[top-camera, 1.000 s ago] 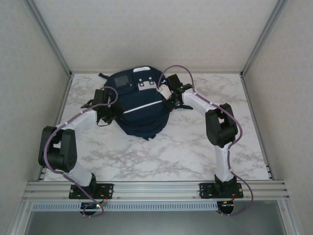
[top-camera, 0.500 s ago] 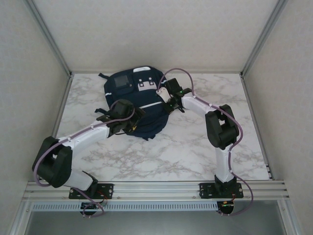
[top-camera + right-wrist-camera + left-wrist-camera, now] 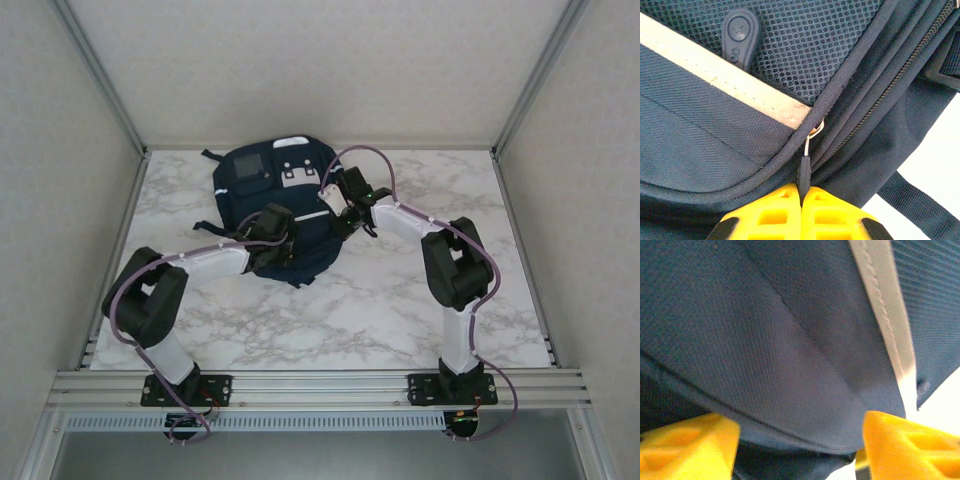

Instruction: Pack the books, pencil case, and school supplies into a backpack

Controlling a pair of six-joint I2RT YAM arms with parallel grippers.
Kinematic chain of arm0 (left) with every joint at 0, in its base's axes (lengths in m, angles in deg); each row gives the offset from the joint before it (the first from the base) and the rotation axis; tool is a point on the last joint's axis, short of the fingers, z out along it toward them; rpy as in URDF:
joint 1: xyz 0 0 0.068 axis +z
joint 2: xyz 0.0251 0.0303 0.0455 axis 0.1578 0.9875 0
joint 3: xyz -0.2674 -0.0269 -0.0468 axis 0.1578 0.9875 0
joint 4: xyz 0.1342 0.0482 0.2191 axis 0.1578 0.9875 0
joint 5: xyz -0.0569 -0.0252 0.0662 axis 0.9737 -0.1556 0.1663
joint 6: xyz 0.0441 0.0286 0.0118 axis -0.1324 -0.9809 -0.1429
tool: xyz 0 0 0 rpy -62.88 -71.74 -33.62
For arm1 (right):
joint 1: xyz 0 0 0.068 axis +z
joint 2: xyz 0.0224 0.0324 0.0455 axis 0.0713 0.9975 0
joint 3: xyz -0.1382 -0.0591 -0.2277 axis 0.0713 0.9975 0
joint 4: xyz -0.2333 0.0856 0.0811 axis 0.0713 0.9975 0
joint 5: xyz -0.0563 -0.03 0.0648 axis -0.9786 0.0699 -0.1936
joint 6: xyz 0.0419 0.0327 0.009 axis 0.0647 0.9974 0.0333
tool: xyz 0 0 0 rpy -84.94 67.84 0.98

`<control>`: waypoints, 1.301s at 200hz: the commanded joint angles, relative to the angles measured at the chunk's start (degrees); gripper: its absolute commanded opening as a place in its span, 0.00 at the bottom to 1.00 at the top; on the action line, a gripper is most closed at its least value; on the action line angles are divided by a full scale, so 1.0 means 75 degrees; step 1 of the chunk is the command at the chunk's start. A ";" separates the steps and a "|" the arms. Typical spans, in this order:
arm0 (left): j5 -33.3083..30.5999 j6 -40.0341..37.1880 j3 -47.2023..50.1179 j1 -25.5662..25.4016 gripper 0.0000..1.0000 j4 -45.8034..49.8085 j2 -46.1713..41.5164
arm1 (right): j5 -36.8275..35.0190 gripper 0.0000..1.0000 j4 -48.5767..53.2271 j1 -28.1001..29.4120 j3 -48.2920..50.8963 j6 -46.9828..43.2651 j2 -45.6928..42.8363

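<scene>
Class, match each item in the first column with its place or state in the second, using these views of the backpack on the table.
Column one:
1. left fingers
2. right fingers
3. grey patch
4. marble table

Column two:
A. shut on the zipper pull
B. at the far end of the backpack
C. apart, with navy fabric between them
D. lying under the backpack

Pairs: 1-C, 2-A, 3-B, 4-D
</scene>
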 commanded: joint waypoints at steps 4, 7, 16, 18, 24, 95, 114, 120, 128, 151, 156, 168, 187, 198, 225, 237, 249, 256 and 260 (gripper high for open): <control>-0.0080 0.0340 0.0018 0.0215 0.46 -0.0132 0.0581 | 0.0227 0.00 0.0229 0.0248 0.0275 -0.0174 -0.0328; -0.0033 0.0331 0.0086 0.0219 0.42 -0.0191 0.0620 | 0.0173 0.00 0.0227 0.0240 0.0270 -0.0234 -0.0315; 0.0070 0.0279 0.0250 0.0227 0.22 -0.0226 0.0672 | 0.0011 0.00 0.0250 0.0239 0.0215 -0.0382 -0.0248; 0.0081 0.0253 0.0300 0.0225 0.15 -0.0217 0.0679 | -0.0030 0.00 0.0265 0.0239 0.0190 -0.0417 -0.0236; 0.0138 0.0136 0.0442 0.0211 0.00 -0.0203 0.0677 | -0.0097 0.00 0.0307 0.0239 0.0114 -0.0516 -0.0189; 0.0356 -0.0569 0.2759 0.0129 0.00 0.0437 -0.0691 | -0.0486 0.00 0.0510 0.0003 -0.0783 -0.0752 0.0213; 0.0331 -0.0686 0.3031 0.0129 0.00 0.0511 -0.1071 | -0.0518 0.00 0.0791 -0.0038 -0.1233 -0.0552 0.0463; 0.0320 -0.0728 0.3050 0.0126 0.00 0.0510 -0.1136 | -0.0494 0.00 0.0863 -0.0038 -0.1354 -0.0514 0.0533; 0.0319 -0.0787 0.3027 0.0127 0.00 0.0517 -0.1184 | -0.0435 0.00 0.0903 -0.0042 -0.1449 -0.0449 0.0585; 0.0320 -0.1054 0.2797 0.0127 0.00 0.0497 -0.1192 | -0.0232 0.00 0.0863 -0.0043 -0.1431 -0.0257 0.0524; 0.0319 -0.1147 0.2707 0.0126 0.00 0.0547 -0.1172 | -0.0223 0.00 0.0831 -0.0040 -0.1376 -0.0222 0.0475; 0.0339 -0.1390 0.2507 0.0126 0.00 0.0578 -0.1120 | -0.0204 0.00 0.0757 -0.0043 -0.1245 -0.0153 0.0359; 0.0429 -0.1965 0.2087 0.0126 0.00 0.0717 -0.1032 | -0.0176 0.04 0.0829 -0.0043 -0.1086 -0.0003 0.0110; 0.0385 -0.2431 0.1703 0.0124 0.07 0.1155 -0.1025 | -0.0116 0.23 0.0861 -0.0041 -0.0897 0.0102 -0.0114; -0.0053 -0.3312 0.0981 0.0127 0.66 0.1941 -0.1300 | 0.0114 0.65 0.0883 -0.0137 -0.0273 0.0792 -0.0810; -0.0335 -0.3622 0.0774 0.0132 0.75 0.2208 -0.1508 | 0.0121 0.70 0.0728 -0.0208 0.0165 0.1088 -0.1194; -0.0624 -0.3976 0.0564 0.0127 0.80 0.2481 -0.1757 | -0.0126 0.71 0.0284 -0.0303 0.0873 0.1368 -0.1743; -0.0814 -0.4227 0.0448 0.0132 0.84 0.2641 -0.1894 | -0.0450 0.72 -0.0034 -0.0382 0.1310 0.1550 -0.2078; -0.0937 -0.4444 0.0365 0.0139 0.85 0.2724 -0.2003 | -0.0690 0.72 -0.0244 -0.0434 0.1610 0.1660 -0.2270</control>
